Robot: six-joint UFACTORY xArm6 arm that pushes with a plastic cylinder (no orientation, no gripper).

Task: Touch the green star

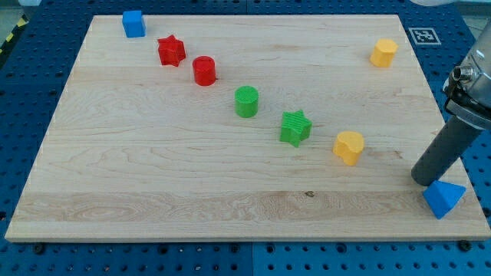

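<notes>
The green star (294, 127) lies on the wooden board (153, 176), right of centre. My tip (423, 179) rests on the board at the view's lower right, just above and left of a blue triangle block (443, 198). The tip is far to the right of the green star, with a yellow heart-shaped block (349, 146) lying between them. The tip touches no block that I can make out.
A green cylinder (246, 101), a red cylinder (204, 70), a red star (171, 50) and a blue cube (133, 24) run in a diagonal line toward the view's top left. A yellow hexagon block (383, 53) sits at the top right.
</notes>
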